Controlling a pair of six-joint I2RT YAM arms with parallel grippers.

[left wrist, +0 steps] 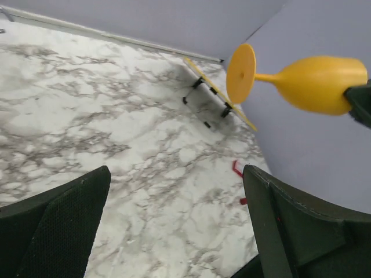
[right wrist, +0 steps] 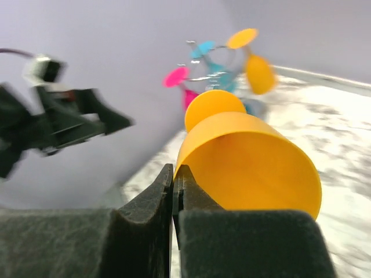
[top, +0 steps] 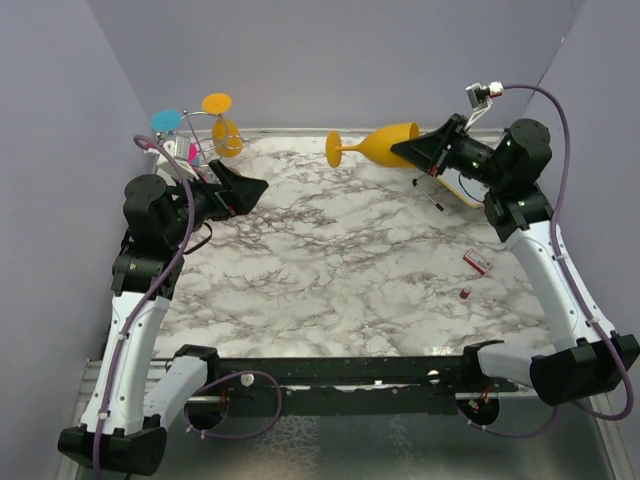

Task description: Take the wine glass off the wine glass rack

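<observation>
A yellow wine glass (top: 385, 146) hangs on its side above the back right of the marble table, foot pointing left. My right gripper (top: 412, 150) is shut on its rim, one finger inside the bowl (right wrist: 249, 168) and one outside. The wine glass rack (top: 200, 140), a thin silver wire stand, is at the back left corner with an orange glass (top: 222, 125), a blue one (top: 166, 121) and a pink one (top: 192, 153) on it. Just right of the rack, my left gripper (top: 255, 190) stands open with nothing in it (left wrist: 177, 226); its camera sees the held glass (left wrist: 307, 84) across the table.
A flat yellow strip with black clips (left wrist: 217, 92) lies near the right wall, under the right arm (top: 465, 190). Two small red pieces (top: 477, 261) (top: 465, 293) lie on the table's right side. Purple walls close in the left, back and right.
</observation>
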